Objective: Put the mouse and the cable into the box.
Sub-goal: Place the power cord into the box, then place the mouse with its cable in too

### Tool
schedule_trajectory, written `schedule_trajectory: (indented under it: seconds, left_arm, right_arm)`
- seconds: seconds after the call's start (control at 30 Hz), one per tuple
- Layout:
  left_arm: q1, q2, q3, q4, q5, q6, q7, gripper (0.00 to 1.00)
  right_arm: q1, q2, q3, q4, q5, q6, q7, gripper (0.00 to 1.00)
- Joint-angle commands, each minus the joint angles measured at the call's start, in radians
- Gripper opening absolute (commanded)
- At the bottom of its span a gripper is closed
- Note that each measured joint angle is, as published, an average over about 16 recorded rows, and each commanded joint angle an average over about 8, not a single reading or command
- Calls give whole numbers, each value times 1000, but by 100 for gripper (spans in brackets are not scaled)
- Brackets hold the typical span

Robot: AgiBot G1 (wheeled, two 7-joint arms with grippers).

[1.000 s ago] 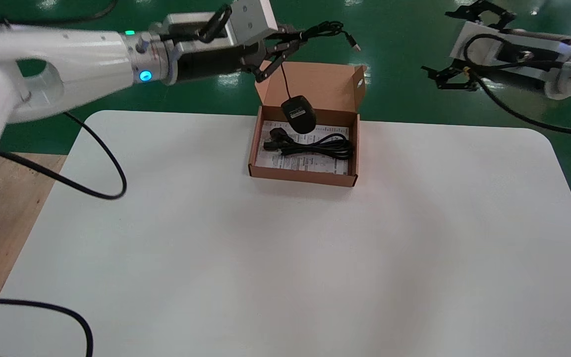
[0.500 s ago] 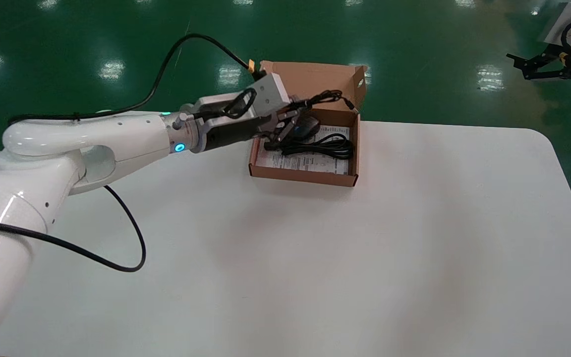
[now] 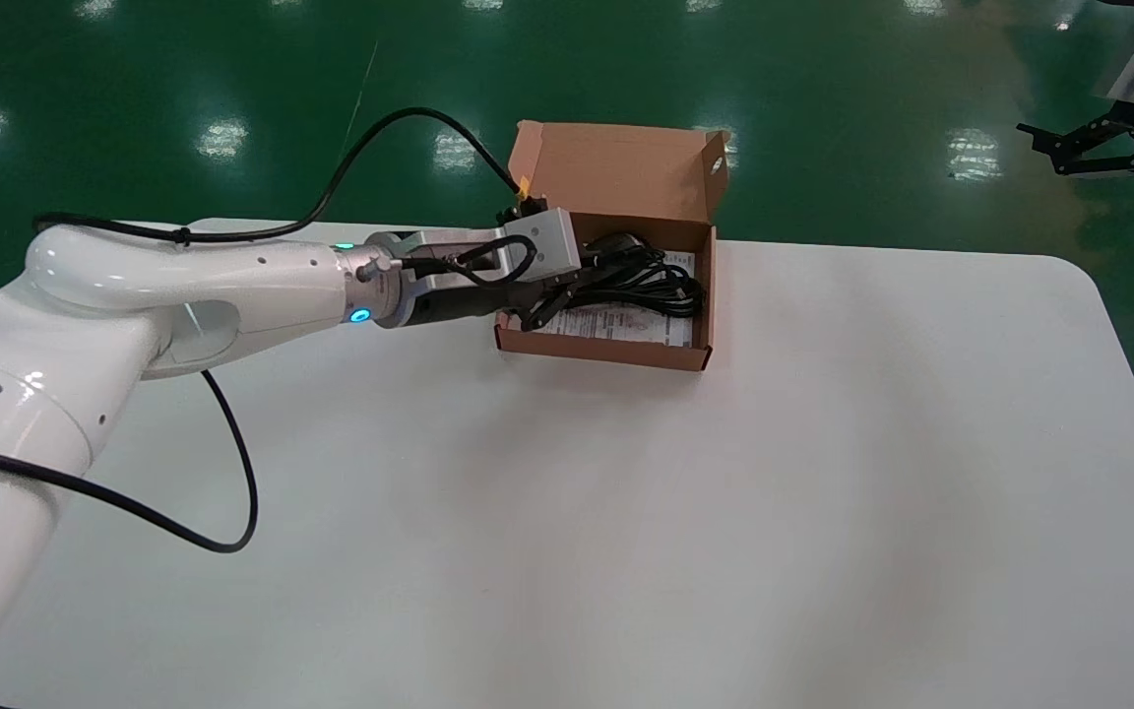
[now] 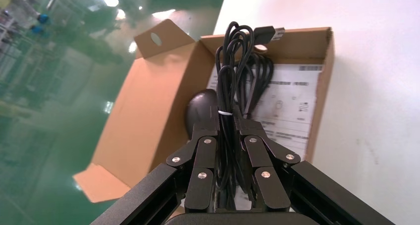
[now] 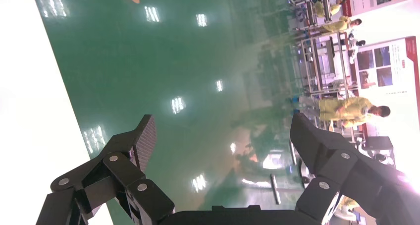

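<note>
Over box [image 3: 602,351], left gripper [image 4: 229,127] clamped on mouse cord [image 4: 232,61].

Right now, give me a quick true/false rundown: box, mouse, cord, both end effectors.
1. The left end effector is shut on the mouse cord. True.
2. The box has its lid closed. False: the lid stands open.
3. The mouse is inside the box. True.
4. The right end effector grips a cable. False: it is open and empty, well away from the box.
5. A printed sheet lies on the box floor. True.
</note>
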Motion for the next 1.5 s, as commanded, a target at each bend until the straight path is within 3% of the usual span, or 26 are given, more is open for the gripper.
schedule_trajectory:
  seconds: [0.03,0.37,0.4,0.63,0.67,1.2,1.5]
  left_arm:
    - [-4,0,16,-9,0,-11,-10,0]
    - [-2,1,103,-25,3,-99,-45,0]
    - [-2,1,109,-26,2,-107,-48,5]
    - [0,1,143,-36,2,-144,-60,93]
    - [0,1,146,-37,2,-146,-61,100]
    - [0,-2,133,-35,0,-134,-59,100]
    - [56,-74,73,-131,-51,-58,-132,100]
  right_arm:
    - [-2,1,0,0,0,-6,-4,100]
    - [12,38,-14,-10,-20,-65,7,100]
    - [12,41,-16,-11,-23,-70,8,100]
    - [17,51,-21,-14,-31,-87,13,100]
    - [17,51,-22,-14,-31,-87,13,100]
    - [11,50,-20,-8,-28,-86,19,100]
    - [-80,75,19,128,26,-137,155,100]
